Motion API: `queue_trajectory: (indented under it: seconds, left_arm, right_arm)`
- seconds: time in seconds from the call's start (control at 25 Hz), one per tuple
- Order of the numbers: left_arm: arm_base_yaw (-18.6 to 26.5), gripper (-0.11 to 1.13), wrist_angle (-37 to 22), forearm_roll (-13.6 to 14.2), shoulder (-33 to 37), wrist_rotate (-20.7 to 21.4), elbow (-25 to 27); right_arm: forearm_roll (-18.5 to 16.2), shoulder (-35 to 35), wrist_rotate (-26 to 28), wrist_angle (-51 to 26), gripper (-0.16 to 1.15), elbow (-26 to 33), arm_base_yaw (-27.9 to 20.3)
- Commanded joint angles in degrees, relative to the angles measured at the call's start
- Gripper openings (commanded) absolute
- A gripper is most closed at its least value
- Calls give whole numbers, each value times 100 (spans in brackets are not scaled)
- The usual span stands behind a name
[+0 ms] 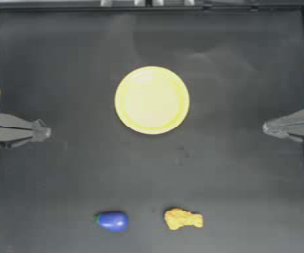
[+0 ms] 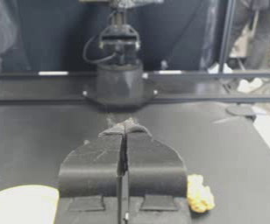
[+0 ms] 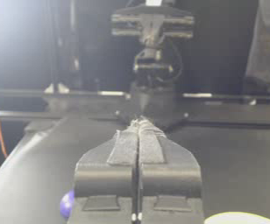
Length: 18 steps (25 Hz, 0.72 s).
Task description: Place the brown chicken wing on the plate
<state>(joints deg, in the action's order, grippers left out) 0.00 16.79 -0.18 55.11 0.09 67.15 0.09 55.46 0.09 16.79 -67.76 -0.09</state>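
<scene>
The left gripper [image 1: 41, 132] and right gripper [image 1: 268, 128] are seen as matte grey wedge shapes that taper to narrow tips. In the wrist views, small rectangular recesses are shown near the base of each dark jaw. Black cables are looped around the far arm's wrist housing.

No readable text, label, brand, number or sign appears in any view, neither on the dark surface [image 1: 234, 178] nor on anything resting upon it.
</scene>
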Motion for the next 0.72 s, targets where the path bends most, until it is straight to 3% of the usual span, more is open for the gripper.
queue_trajectory:
  seconds: [0.04,0.4,0.48,0.56,0.68,0.72]
  left_arm:
    - [9,3,18,-9,62,18,-97]
    - [9,16,-123,-18,26,18,-105]
    - [9,33,-141,-18,0,35,-123]
    - [9,58,-193,-9,-9,26,-123]
    - [9,98,-211,-9,-18,26,-132]
    - [9,107,-211,-18,-18,26,-132]
  right_arm:
    - [-26,-53,9,62,-2,53,-18]
    - [-62,-62,-18,-176,16,88,-18]
    - [-88,-62,-35,-202,25,79,-18]
    - [-176,-62,-35,-211,44,62,-9]
    - [-211,-62,-26,-202,82,62,-9]
    - [-185,-53,-26,-220,98,53,-9]
